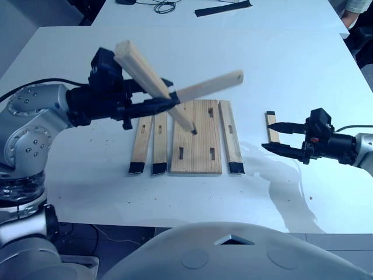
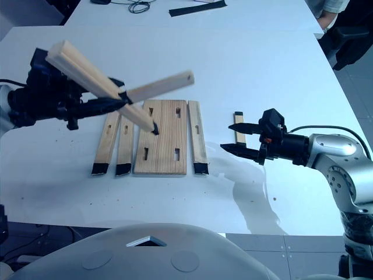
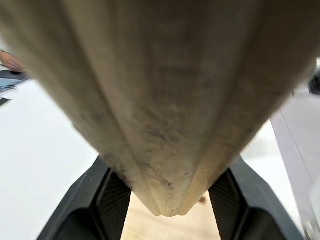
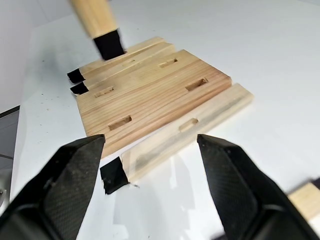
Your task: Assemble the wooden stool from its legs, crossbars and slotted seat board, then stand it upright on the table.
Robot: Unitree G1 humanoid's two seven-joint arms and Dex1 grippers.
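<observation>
One seat board (image 1: 196,163) is laid flat on the white table (image 1: 291,64), about in the middle. Four slots are cut in it (two at the far end and two at the near end).

Three legs are laid flat next to the board, each with a black tip at its near end. The outer left leg (image 1: 140,146) and the inner left leg (image 1: 159,140) are set side by side just left of the board. The right-side leg (image 1: 231,137) is set just right of the board. One slot can be seen in each of them.

A fourth leg, the held leg (image 1: 137,64), is gripped tight in the left gripper (image 1: 163,102) and is lifted up over the left part of the board. It is tilted, with its black tip pointed down at the board. It cannot be told whether the tip touches the wood. One crossbar (image 1: 215,83) is stuck into this leg and sticks out to the right, up in the air.

The right gripper (image 1: 269,136) is held low over the table, to the right of the right-side leg. Its fingers are spread wide and nothing is held between them. One short bar (image 1: 270,118) is laid on the table just by its far finger.

On another table behind, one black strip (image 1: 224,9) and some cables (image 1: 164,6) are seen.
</observation>
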